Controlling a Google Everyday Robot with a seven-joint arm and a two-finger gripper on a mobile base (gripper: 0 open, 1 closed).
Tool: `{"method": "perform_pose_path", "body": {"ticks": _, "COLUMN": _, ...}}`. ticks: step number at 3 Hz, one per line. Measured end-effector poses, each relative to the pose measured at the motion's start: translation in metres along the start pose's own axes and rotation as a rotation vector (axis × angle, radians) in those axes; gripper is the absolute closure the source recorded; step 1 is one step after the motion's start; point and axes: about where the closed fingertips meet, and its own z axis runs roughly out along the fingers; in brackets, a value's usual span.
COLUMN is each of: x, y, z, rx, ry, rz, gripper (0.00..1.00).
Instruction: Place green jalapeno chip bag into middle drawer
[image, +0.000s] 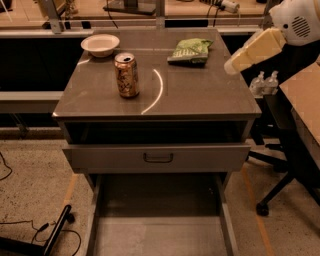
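Note:
The green jalapeno chip bag (190, 50) lies flat at the far right of the cabinet top (200, 95). The middle drawer (160, 235) is pulled out at the bottom of the view, and its broad grey floor between two side walls is bare. My gripper (232, 65) is the pale tapered end of the arm at the upper right. It hangs in the air just right of the bag and slightly nearer, apart from it, with nothing seen in it.
A gold soda can (126, 75) stands left of centre on the top, and a white bowl (100, 44) sits at the far left. The drawer with the dark loop handle (158, 158) sticks out slightly above the open one. An office chair base (272, 195) stands at the right.

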Motion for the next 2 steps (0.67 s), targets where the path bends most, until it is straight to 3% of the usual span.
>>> {"method": "perform_pose_path", "body": {"ticks": 1, "x": -0.028, "y": -0.01, "z": 0.02, "rx": 0.076, "ry": -0.107, "rz": 0.095, "gripper": 0.0}}
{"method": "perform_pose_path", "body": {"ticks": 2, "x": -0.043, "y": -0.024, "z": 0.018, "rx": 0.133, "ry": -0.169, "rz": 0.111, "gripper": 0.0}}
